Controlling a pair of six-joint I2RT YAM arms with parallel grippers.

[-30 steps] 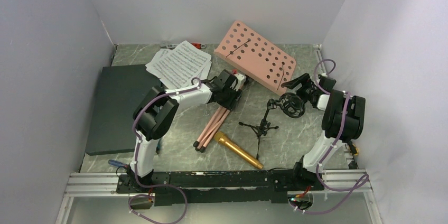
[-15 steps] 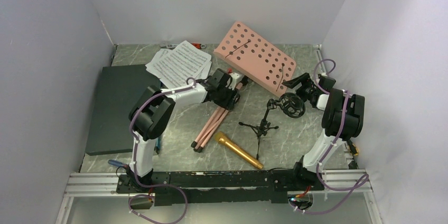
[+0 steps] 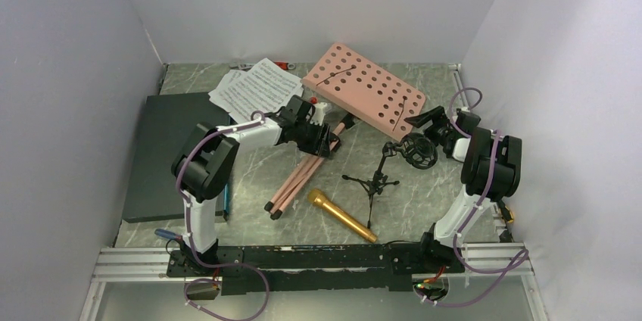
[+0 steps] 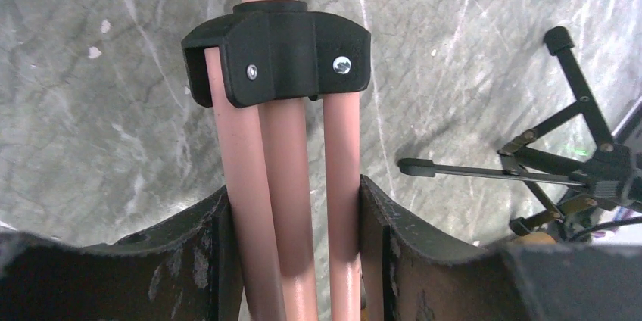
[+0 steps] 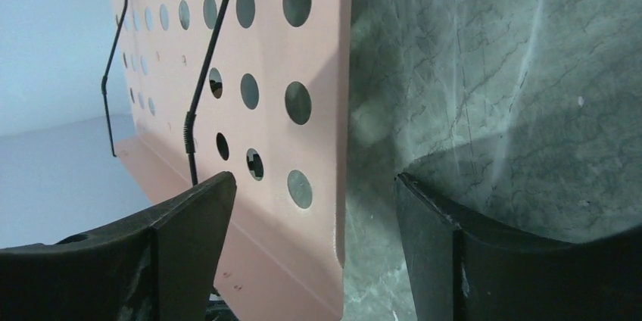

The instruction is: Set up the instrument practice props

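The pink music stand lies on the table, its perforated plate (image 3: 365, 91) tilted at the back and its folded legs (image 3: 297, 179) pointing toward the near left. My left gripper (image 3: 313, 136) is shut on the three pink legs (image 4: 291, 185) just below their black collar (image 4: 276, 52). My right gripper (image 3: 428, 119) stands open at the plate's right end; the plate's edge (image 5: 337, 109) shows between its fingers (image 5: 189, 215), untouched. The gold microphone (image 3: 341, 215) lies in front. The black mic stand (image 3: 372, 182) stands beside it. Sheet-music pages (image 3: 257, 91) lie at the back left.
A dark flat case (image 3: 170, 147) fills the left side of the table. The mic stand's legs (image 4: 545, 162) spread just right of my left gripper. White walls close in on three sides. A small blue tool (image 3: 166, 234) lies near the left arm's base.
My left gripper has carried the stand's legs to the left; the leg tips swung left and the plate shifted left. The right gripper has barely moved.
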